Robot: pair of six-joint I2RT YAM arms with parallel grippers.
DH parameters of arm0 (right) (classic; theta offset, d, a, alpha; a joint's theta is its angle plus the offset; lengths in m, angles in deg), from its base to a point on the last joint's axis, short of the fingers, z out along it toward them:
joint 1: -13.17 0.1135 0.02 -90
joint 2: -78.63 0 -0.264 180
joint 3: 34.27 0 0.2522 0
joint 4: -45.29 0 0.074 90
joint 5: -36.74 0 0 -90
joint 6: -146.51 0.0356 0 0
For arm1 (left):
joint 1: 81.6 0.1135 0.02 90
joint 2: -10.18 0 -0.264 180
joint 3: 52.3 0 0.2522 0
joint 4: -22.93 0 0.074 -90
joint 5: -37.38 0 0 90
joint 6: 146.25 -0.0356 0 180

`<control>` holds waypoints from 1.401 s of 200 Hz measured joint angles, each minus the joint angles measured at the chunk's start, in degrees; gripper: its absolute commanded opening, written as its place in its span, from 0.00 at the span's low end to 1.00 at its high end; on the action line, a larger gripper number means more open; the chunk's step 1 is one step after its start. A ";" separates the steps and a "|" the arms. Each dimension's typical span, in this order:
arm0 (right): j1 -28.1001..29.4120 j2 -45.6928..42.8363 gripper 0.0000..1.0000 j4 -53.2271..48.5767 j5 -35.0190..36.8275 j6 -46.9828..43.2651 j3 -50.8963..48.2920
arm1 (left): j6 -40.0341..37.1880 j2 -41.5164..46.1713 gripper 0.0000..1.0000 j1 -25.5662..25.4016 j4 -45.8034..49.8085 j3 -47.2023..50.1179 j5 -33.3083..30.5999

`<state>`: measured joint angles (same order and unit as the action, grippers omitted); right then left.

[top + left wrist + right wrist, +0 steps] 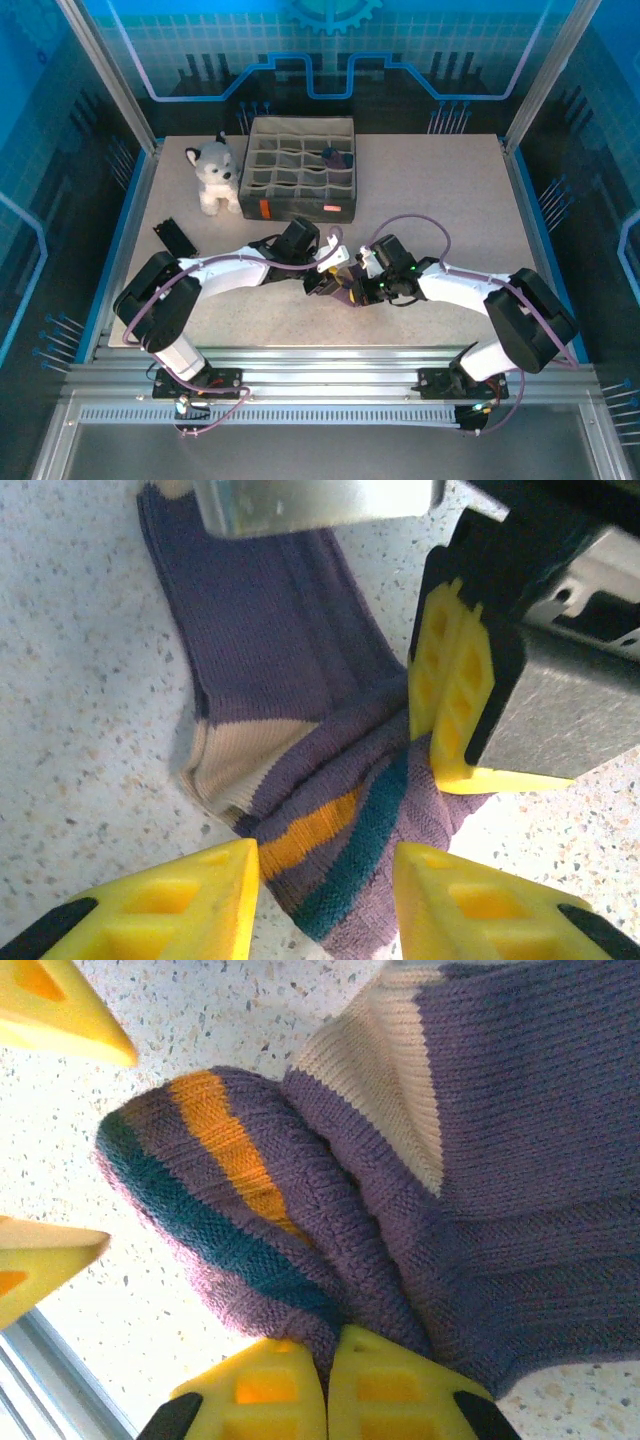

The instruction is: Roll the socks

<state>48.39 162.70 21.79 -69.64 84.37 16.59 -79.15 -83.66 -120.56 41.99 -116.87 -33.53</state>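
Socks (300,680) were seen lying overlapped on the speckled surface (450,200), near its middle and toward the near edge, between the two arms. One purple sock with a tan heel patch (235,750) was laid flat. The other sock's cuff end (220,1200), banded orange and teal, was curled over into a rounded fold right against it.

The right pincer (325,1350) was seen closed. Its yellow fingers were pressed together on a pinch of purple knit where the folded cuff met the flat sock. In the left wrist view the same pincer (440,730) was seen coming in from the upper right, tips down on the fabric.

The left pincer (325,865) was seen partly open. Its fingers were set on either side of the striped cuff end and nothing was clamped. Contact with the knit could not be told. In the right wrist view its two yellow tips (60,1010) were seen apart, over bare surface beside the fold.

At the far side a grey compartmented organizer box (300,208) was noted, with a dark item (335,157) in one cell. A plush husky (213,172) was sat upright just left of the box. A small black object (175,237) was noted on the surface at the left, well apart from the socks.
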 measured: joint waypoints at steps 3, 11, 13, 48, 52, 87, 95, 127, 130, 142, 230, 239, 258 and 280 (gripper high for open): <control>-0.09 0.04 0.00 -0.07 -0.15 0.00 0.00 | 0.28 -0.04 0.41 0.00 -0.04 0.11 0.00; -0.26 0.17 0.00 -0.11 -0.46 0.00 0.02 | 1.01 -0.26 0.41 0.00 -0.11 0.17 0.09; -0.35 0.20 0.00 -0.13 -0.55 0.00 0.04 | 1.18 -0.33 0.41 0.00 -0.17 0.17 0.13; -1.11 0.96 0.00 -0.68 -1.97 0.00 0.55 | 3.41 -1.70 0.42 0.00 -1.84 0.17 0.87; -1.18 1.05 0.00 -0.76 -2.16 0.00 0.63 | 3.50 -1.81 0.41 0.00 -1.95 0.17 0.96; -1.18 1.36 0.00 -1.16 -2.54 0.02 0.92 | 4.31 -3.50 0.41 0.00 -2.23 0.17 1.53; -1.18 1.36 0.00 -1.20 -2.54 0.02 0.96 | 4.63 -3.98 0.41 -0.02 -2.19 0.00 1.55; -1.20 1.36 0.00 -1.86 -2.54 0.02 1.27 | 6.38 -7.63 0.38 0.00 -1.62 -2.62 1.51; -1.22 1.36 0.00 -1.86 -2.54 0.02 1.27 | 6.56 -7.96 0.38 0.00 -1.49 -2.93 1.51; -1.29 1.36 0.00 -2.05 -2.54 0.09 1.29 | 7.56 -9.33 0.36 0.00 -0.37 -4.63 1.51; -2.58 -1.46 0.42 -5.79 -1.66 3.15 0.87 | 9.84 -15.04 0.30 -0.26 7.80 -13.97 2.32; -2.62 -2.89 0.43 -6.86 -0.98 3.23 0.55 | 9.92 -15.39 0.30 -0.46 7.89 -14.51 2.67; -2.62 -6.88 0.43 -9.42 1.29 3.26 -0.98 | 9.53 -15.96 0.29 -1.66 7.96 -15.63 3.63; -2.16 -15.13 0.42 -11.23 5.01 1.68 -3.69 | 10.43 -16.96 0.29 -2.40 9.38 -16.96 3.13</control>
<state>46.22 147.58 10.56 -64.63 86.05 12.90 -68.72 -100.62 -122.97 51.37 -133.83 -30.41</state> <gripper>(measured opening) 0.431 0.292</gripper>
